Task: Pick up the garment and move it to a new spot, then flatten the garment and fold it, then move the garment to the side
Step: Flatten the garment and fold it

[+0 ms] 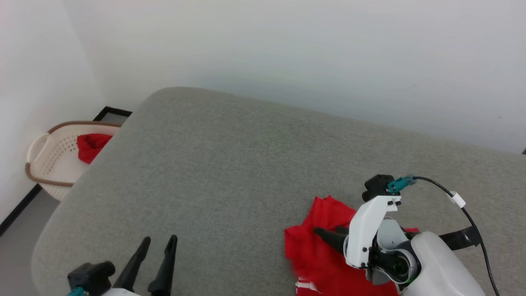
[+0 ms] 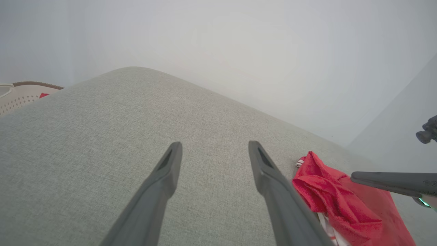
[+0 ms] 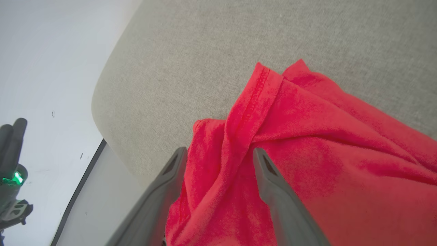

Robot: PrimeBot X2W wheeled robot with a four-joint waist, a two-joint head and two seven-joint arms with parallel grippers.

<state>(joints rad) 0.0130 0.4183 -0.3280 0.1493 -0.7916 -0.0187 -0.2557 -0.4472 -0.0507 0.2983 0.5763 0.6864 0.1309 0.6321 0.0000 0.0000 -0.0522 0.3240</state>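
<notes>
1. The table (image 1: 213, 164) has a padded top with rounded corners, covered in grey woven fabric with a fine, even grain.
2. The garment (image 1: 316, 246) lies crumpled at the near right part of the table, close to the front edge. It is a soft red knit bunched into loose folds.
3. In the right wrist view, a stitched hem runs along a raised ridge of the garment (image 3: 324, 136).
4. White and red striped trim (image 2: 300, 162) peeks from the cloth's far edge in the left wrist view, beside the garment (image 2: 327, 201).
5. The right gripper (image 3: 218, 153) is low over the cloth, its long, dark, tapering jaws spread wide. The raised ridge sits between them without being pinched.
6. From the head view, the right gripper (image 1: 328, 234) points leftward over the red fabric, behind a glossy white wrist shell. A black cable (image 1: 472, 218) loops over the arm.
7. The left gripper (image 1: 160, 239) hovers at the near left above bare table fabric, well apart from the garment. Its jaws are parted and hold nothing, and the left wrist view shows the same splay (image 2: 215, 145).
8. Beyond the table's left edge, a cream perforated basket (image 1: 49, 152) with a brown rim sits on the floor. A small plain red cloth (image 1: 91, 146) lies inside it.
9. A smooth pale wall (image 1: 287, 53) rises behind the table.
</notes>
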